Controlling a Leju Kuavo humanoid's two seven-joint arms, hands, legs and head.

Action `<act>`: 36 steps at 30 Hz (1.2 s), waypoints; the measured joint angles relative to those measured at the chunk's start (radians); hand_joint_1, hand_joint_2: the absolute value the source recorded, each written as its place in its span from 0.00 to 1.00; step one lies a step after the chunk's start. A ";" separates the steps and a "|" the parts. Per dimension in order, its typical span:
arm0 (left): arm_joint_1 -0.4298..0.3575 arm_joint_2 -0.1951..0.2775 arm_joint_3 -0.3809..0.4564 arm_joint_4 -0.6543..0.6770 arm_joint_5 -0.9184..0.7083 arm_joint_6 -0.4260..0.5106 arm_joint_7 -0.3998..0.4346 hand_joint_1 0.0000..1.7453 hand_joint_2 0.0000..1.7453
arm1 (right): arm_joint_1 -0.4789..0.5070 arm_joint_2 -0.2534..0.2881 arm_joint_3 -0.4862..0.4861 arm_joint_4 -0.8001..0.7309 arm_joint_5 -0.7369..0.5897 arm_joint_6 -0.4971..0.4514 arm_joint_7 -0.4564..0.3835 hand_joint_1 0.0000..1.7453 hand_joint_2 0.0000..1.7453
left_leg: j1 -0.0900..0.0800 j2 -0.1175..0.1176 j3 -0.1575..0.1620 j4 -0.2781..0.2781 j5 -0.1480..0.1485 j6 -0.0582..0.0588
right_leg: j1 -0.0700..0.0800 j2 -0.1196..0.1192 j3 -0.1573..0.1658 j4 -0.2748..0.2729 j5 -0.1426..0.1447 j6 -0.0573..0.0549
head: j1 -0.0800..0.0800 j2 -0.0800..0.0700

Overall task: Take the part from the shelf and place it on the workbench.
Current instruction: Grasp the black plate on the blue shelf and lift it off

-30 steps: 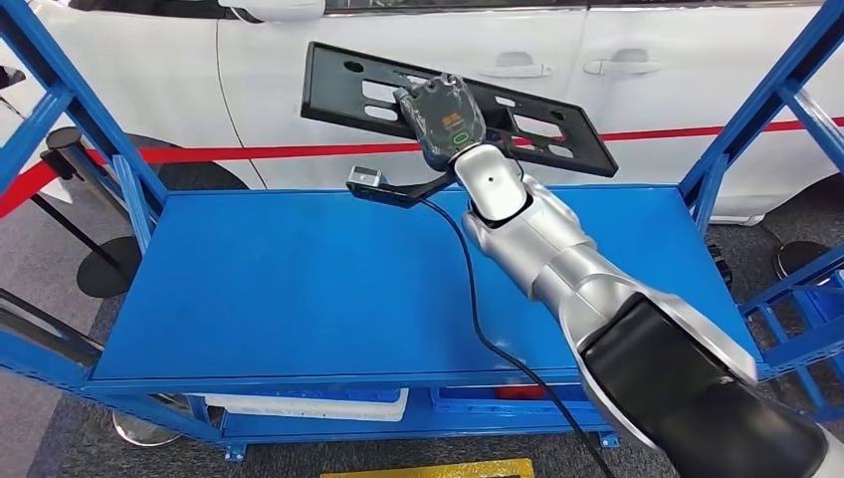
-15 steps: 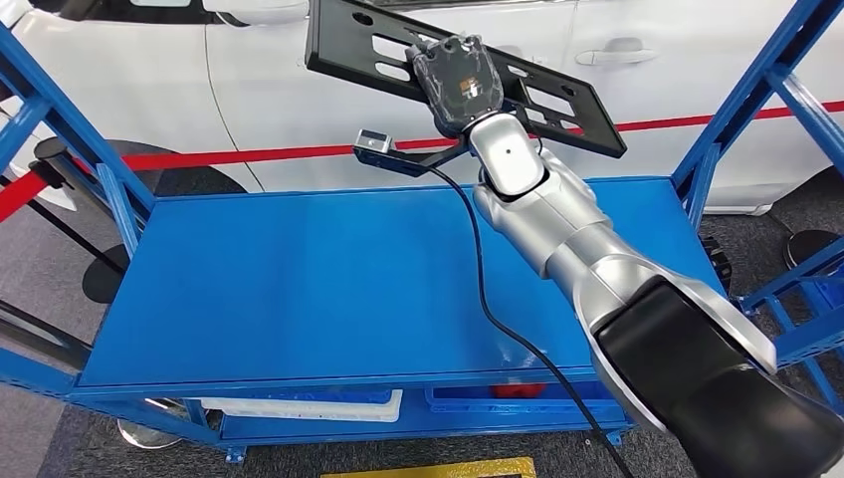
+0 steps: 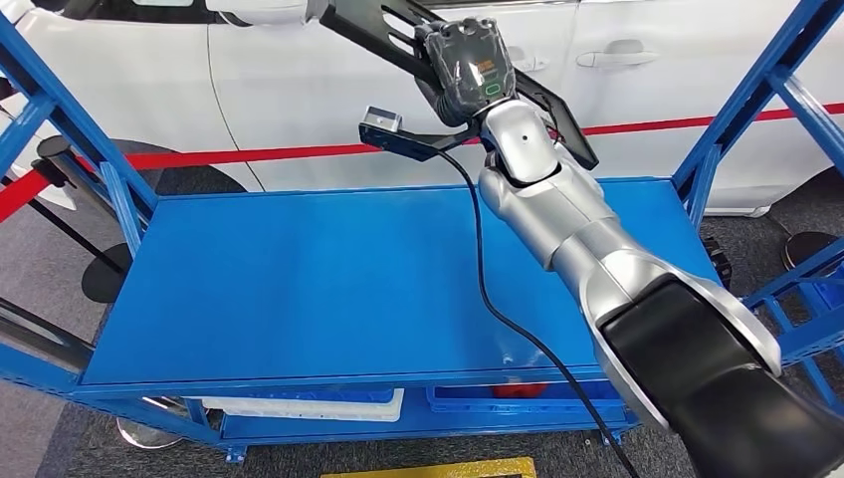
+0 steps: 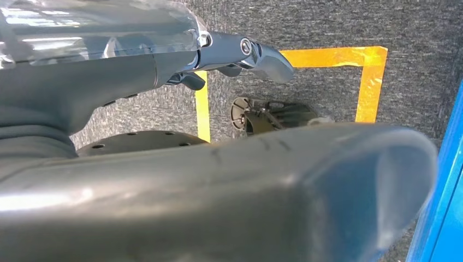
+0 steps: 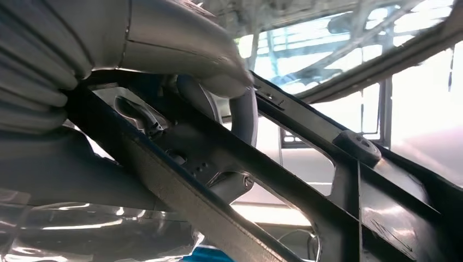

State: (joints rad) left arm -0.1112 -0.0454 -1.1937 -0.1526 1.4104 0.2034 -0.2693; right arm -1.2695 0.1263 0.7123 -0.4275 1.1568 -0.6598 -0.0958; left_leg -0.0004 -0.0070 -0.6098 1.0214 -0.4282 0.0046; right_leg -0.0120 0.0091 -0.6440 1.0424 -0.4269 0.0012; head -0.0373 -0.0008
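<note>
Black slotted part point(image 3: 373, 22) up top, in the dark grey right hand point(image 3: 470, 62) with its green-and-orange mark. Silver right arm point(image 3: 557, 214), black cable point(image 3: 482, 269). Bright blue shelf point(image 3: 328, 284), white car point(image 3: 299, 90), red stripe point(image 3: 249, 152), yellow floor tape point(image 4: 369, 76) on grey carpet point(image 4: 327, 22).

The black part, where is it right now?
In the head view the black part is up in the air in the right hand, above the far edge of the blue shelf, before the white car.
</note>
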 joint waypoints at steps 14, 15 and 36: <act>0.000 0.000 -0.007 0.000 0.007 0.000 0.000 0.00 0.00 | 0.001 -0.009 -0.071 -0.110 -0.057 0.001 -0.019 1.00 1.00 | -0.002 0.000 -0.001 0.001 0.000 0.000 | 0.000 -0.001 0.000 -0.001 0.000 0.000 | 0.000 0.000; 0.000 0.000 -0.007 0.000 0.007 0.000 0.000 0.00 0.00 | 0.002 -0.011 -0.072 -0.113 -0.055 0.000 -0.018 1.00 0.75 | -0.002 0.000 -0.001 0.001 0.000 0.000 | 0.000 -0.001 0.000 -0.001 0.000 0.000 | 0.000 0.000; -0.002 0.000 -0.014 0.000 0.013 0.000 0.013 0.00 0.00 | 0.042 -0.026 -0.176 -0.257 -0.219 0.103 -0.086 1.00 0.00 | -0.002 0.000 -0.001 0.001 0.000 0.000 | 0.000 -0.001 0.000 -0.001 0.000 0.000 | 0.000 0.000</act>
State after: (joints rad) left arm -0.1127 -0.0450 -1.2074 -0.1526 1.4234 0.2034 -0.2567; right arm -1.2272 0.1002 0.5367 -0.6840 0.9373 -0.5568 -0.1823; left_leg -0.0020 -0.0071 -0.6105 1.0224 -0.4284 0.0047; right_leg -0.0121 0.0083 -0.6440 1.0417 -0.4268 0.0013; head -0.0374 -0.0008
